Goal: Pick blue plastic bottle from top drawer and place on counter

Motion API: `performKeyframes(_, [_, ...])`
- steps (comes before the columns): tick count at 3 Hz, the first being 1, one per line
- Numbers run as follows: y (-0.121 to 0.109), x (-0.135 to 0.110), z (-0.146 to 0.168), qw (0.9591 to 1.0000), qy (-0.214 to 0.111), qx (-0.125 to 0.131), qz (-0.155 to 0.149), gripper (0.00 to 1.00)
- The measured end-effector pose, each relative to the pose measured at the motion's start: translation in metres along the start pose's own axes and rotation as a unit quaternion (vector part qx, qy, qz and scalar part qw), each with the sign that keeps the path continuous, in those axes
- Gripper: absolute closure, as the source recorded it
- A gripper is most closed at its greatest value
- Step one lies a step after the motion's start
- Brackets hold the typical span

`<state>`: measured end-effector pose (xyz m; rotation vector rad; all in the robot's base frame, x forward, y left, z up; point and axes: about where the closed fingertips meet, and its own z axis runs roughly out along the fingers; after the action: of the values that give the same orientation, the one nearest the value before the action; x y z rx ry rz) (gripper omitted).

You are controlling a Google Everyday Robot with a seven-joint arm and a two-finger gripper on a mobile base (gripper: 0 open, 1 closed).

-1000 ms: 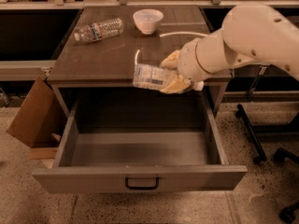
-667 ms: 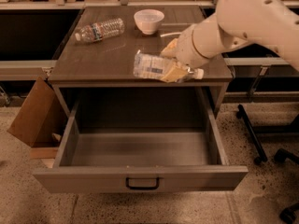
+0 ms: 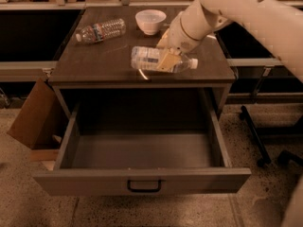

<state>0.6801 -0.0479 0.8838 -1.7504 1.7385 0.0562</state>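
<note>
**Over the tabletop's front half: bottle gripped in the tool**

At far left I see a brown cardboard box (image 3: pixel 26 122) leaning beside the cabinet. On the tabletop (image 3: pixel 94 65), back left, a clear ribbed bottle (image 3: pixel 100 30) lies on its side. A white bowl (image 3: pixel 150 21) stands just right of it. Both sit well behind the blue plastic bottle (image 3: pixel 144 58) and touch nothing else. Below, the top drawer (image 3: pixel 142 181) is pulled out toward me, with its dark handle (image 3: pixel 143 187) at centre.

The cream arm (image 3: pixel 236 8) slants down from the upper right. Its tool (image 3: pixel 168 56) is clenched across the blue plastic bottle's middle, with a tan finger pad (image 3: pixel 164 62) over the body. That bottle lies sideways near the front edge, cap pointing right. I cannot tell whether it rests on the surface or hangs just above it. Dark chair legs (image 3: pixel 258 141) stand on the floor at right.
</note>
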Motion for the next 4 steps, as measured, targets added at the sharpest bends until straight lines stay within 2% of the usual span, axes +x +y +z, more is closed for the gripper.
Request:
performKeyframes(1, [-0.034,0.001,0.026,0.9997,0.012,-0.006,0.023,0.73])
performKeyframes(2, [-0.053,0.003,0.038,0.9991,0.015,0.002,0.041,0.50])
performKeyframes(4, [-0.073,0.006,0.064,0.9979,0.012,-0.005,0.063,0.04])
